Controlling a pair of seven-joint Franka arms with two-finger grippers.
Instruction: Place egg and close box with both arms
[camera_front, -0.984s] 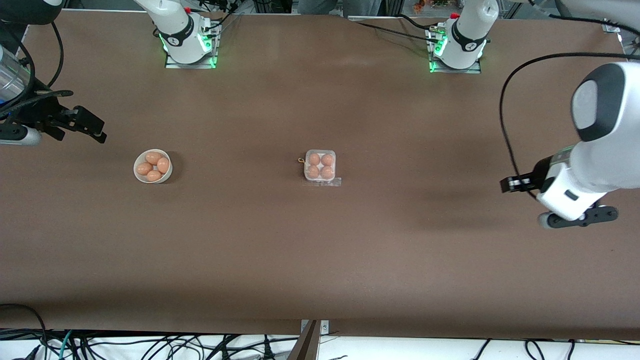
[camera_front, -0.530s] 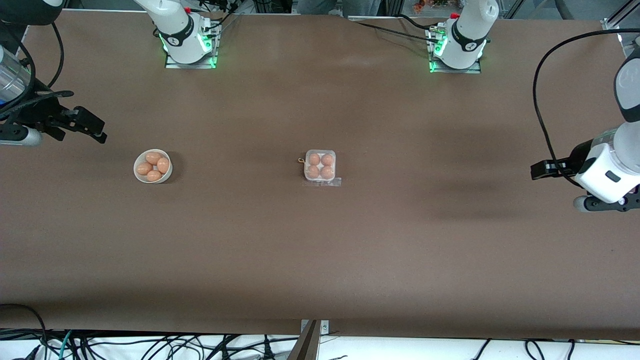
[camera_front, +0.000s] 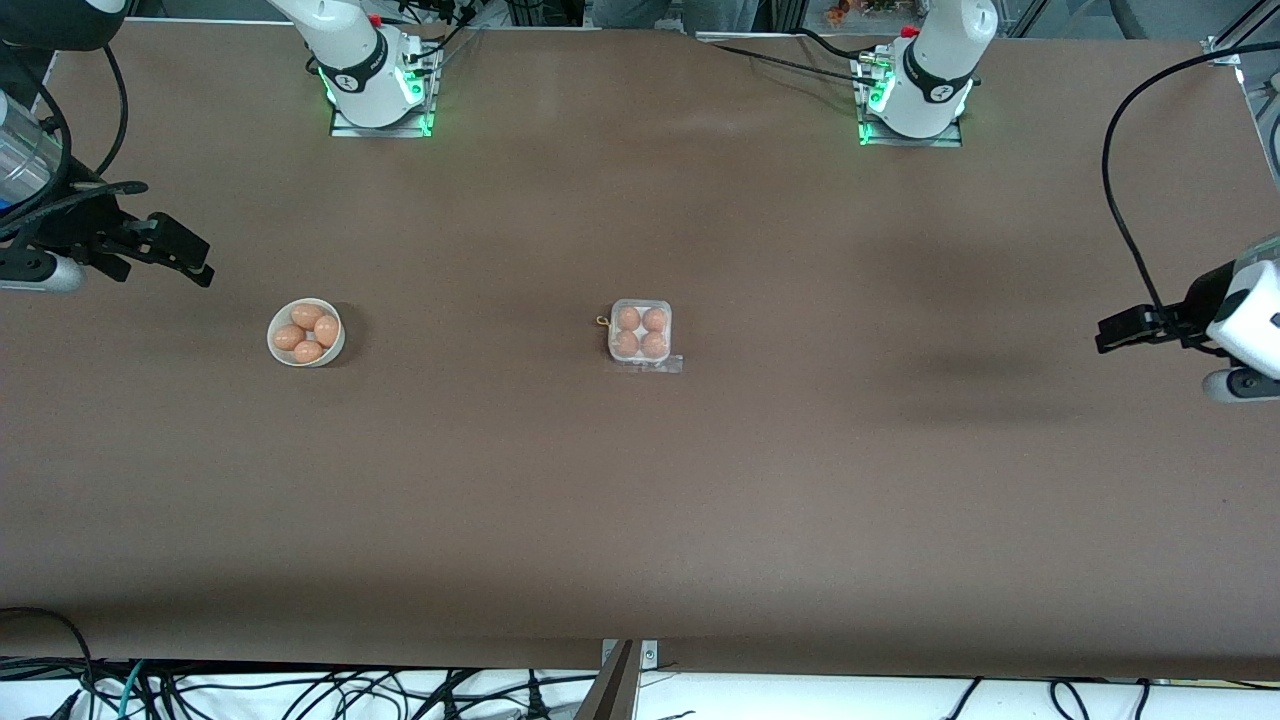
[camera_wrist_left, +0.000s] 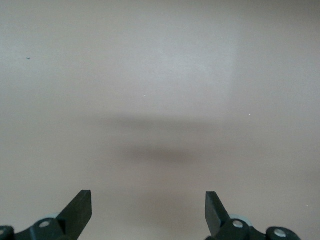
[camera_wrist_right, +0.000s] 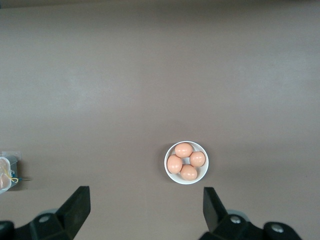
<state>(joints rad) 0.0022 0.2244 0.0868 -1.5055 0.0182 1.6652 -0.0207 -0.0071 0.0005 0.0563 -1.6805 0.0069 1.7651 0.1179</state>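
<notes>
The box (camera_front: 641, 303) sits at the table's middle with several orange-brown eggs (camera_front: 628, 318) in its cells; its clear lid looks down over them. A sliver of the box (camera_wrist_right: 11, 159) shows at the edge of the right wrist view. My left gripper (camera_front: 1115, 330) hangs open over bare table at the left arm's end, its fingers (camera_wrist_left: 80, 207) wide apart with nothing between them. My right gripper (camera_front: 185, 255) is open and empty at the right arm's end, above the table beside the bowl; its fingers (camera_wrist_right: 77, 205) frame bare table.
A round white bowl (camera_front: 272, 340) with several more eggs (camera_front: 307, 316) stands toward the right arm's end, level with the box; the same bowl (camera_wrist_right: 202, 175) shows in the right wrist view. Cables run along the table edge nearest the front camera.
My left arm has drawn back from the box toward its own end of the table, and its fingers have spread wider. The right arm, box and bowl have not moved.
</notes>
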